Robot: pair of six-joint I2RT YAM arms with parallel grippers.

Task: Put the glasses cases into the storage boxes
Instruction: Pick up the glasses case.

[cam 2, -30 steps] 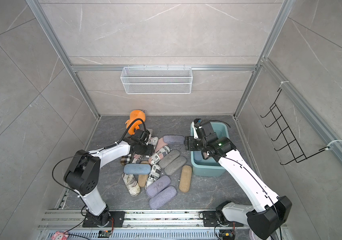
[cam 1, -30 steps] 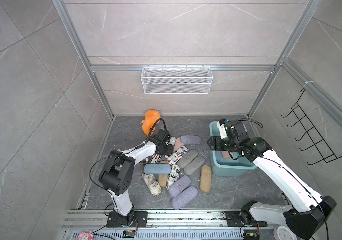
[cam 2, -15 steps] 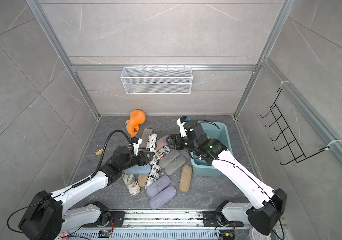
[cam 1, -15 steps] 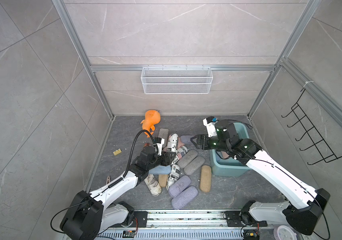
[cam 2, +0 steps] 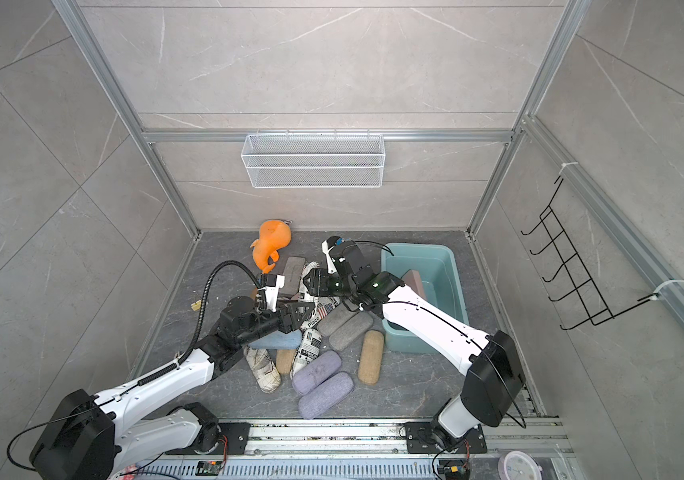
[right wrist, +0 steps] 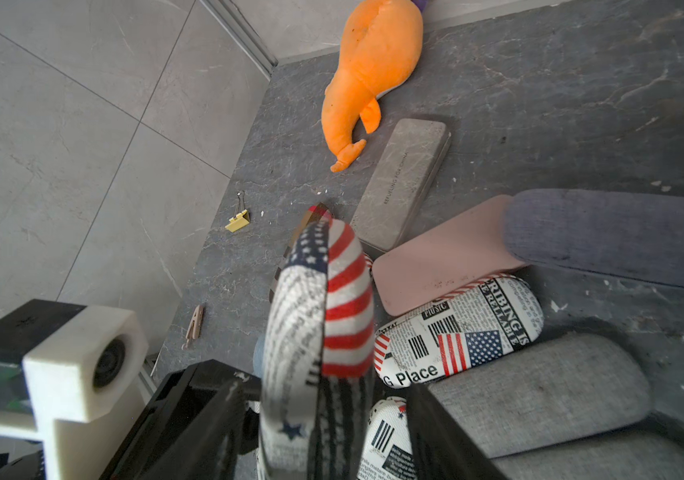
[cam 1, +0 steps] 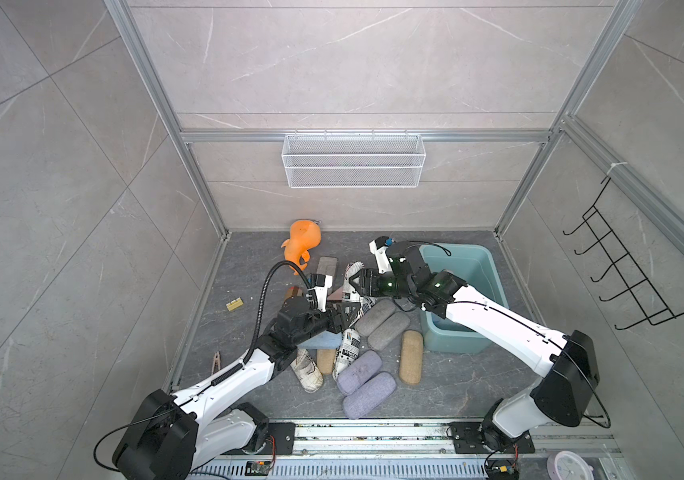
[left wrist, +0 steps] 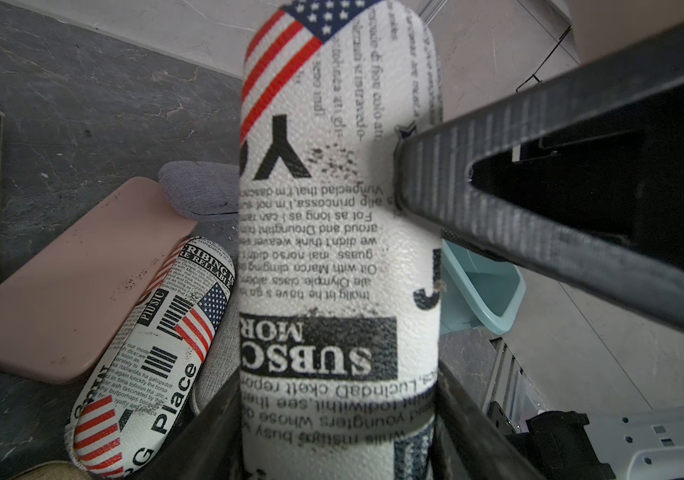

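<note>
Left gripper: clamped on one end of a white newspaper-print glasses case with a flag corner. The case sticks straight out from the fingers.
Right gripper: jaws part-way apart, straddling the flag end of that same case. The right wrist view shows a sliver of gap on each side, so it is not clamped.
Held case: up off the pile, between the two arms, near the teal-green plastic tub but not over it.
Tub: on the right side of the floor, with one dusty-pink flat case inside.
Pile on floor: second flag-and-newsprint case lying against a pale pink flat case; grey stone-look rectangular case beside that; two grey fabric cases side by side; tan woven case; two lilac fabric cases nearest the rail; blue case under the left arm.
Strays: orange plush toy by the back wall, yellow binder clip, wooden peg — the clip and peg lie apart from the pile.
</note>
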